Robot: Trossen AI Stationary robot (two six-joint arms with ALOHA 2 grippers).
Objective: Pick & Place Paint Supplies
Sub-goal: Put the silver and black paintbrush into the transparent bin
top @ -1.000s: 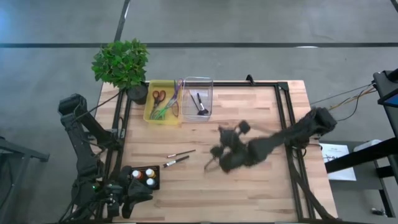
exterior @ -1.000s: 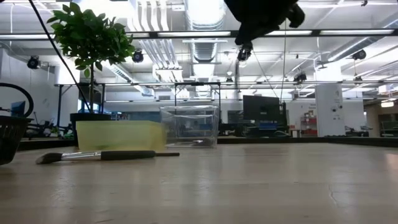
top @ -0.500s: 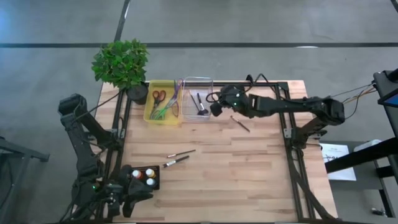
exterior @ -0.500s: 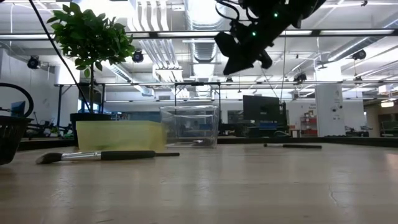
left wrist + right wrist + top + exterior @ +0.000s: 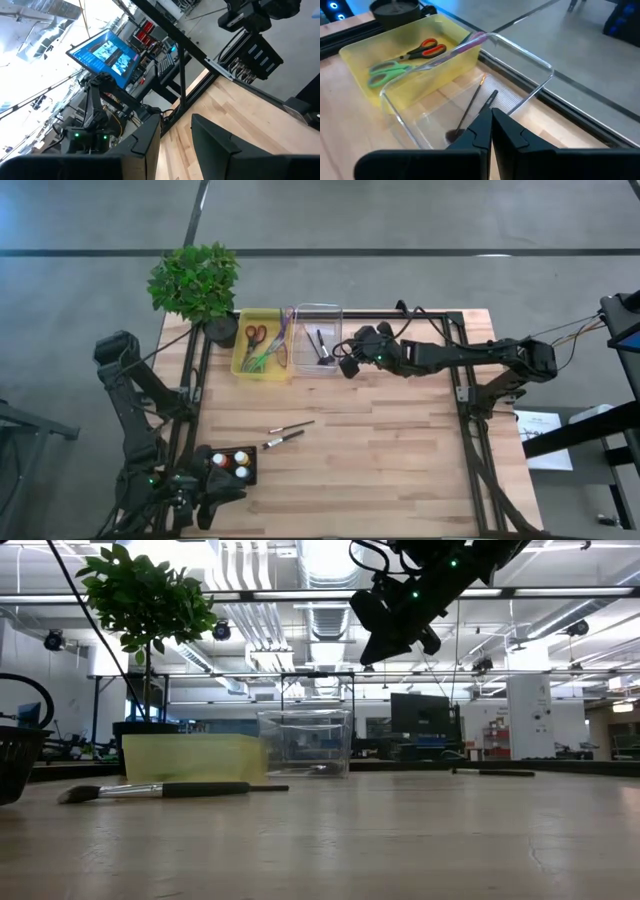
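While the right claw (image 5: pixel 345 363) hangs shut and empty just beside the clear bin (image 5: pixel 318 313), the job reads as roughly part done. Two dark-handled paintbrushes (image 5: pixel 472 107) already lie inside that bin. Two more brushes (image 5: pixel 287 433) lie loose on the bare tabletop (image 5: pixel 400 460), well apart from the bin, and are judged outstanding. Small paint bottles (image 5: pixel 232 464) sit in a dark holder at the near left corner; whether they must move cannot be told. A further thin dark object (image 5: pixel 492 773) lies on the far tabletop in the low view; its kind is unclear.

Left claw (image 5: pixel 176 142) is parked at that near left corner, fingers partly apart, nothing between them.

Yellow tray (image 5: pixel 259 345) beside the bin holds scissors, not paint supplies. Tabletop is light wooden planking in a black frame, potted plant (image 5: pixel 197 285) at its far left corner. Room beyond: grey concrete floor, exposed ceiling ducts, monitors, no person visible
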